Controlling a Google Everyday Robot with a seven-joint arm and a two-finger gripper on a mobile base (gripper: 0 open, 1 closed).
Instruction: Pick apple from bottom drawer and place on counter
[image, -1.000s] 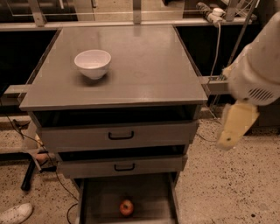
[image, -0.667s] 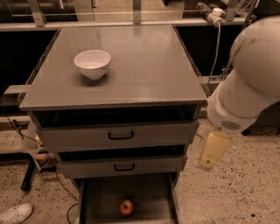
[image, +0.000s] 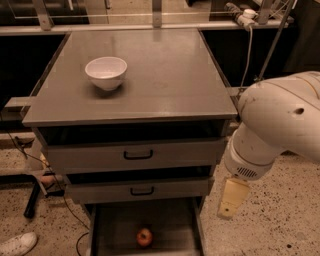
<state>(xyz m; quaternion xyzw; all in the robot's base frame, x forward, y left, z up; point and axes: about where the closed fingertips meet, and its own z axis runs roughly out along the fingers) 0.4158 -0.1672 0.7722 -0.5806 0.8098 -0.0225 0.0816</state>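
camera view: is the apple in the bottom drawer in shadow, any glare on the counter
Camera view: the apple sits dim in the shaded bottom drawer; the counter has a soft sheen, no harsh glare; the gripper, beside that drawer, is better lit.

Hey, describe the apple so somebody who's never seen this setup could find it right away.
Start at the grey counter carrying a white bowl. Drop past the two shallower drawers to the open bottom drawer, with the gripper hanging off to its right. The apple lies on its floor: small, round, red, the only thing visible inside.
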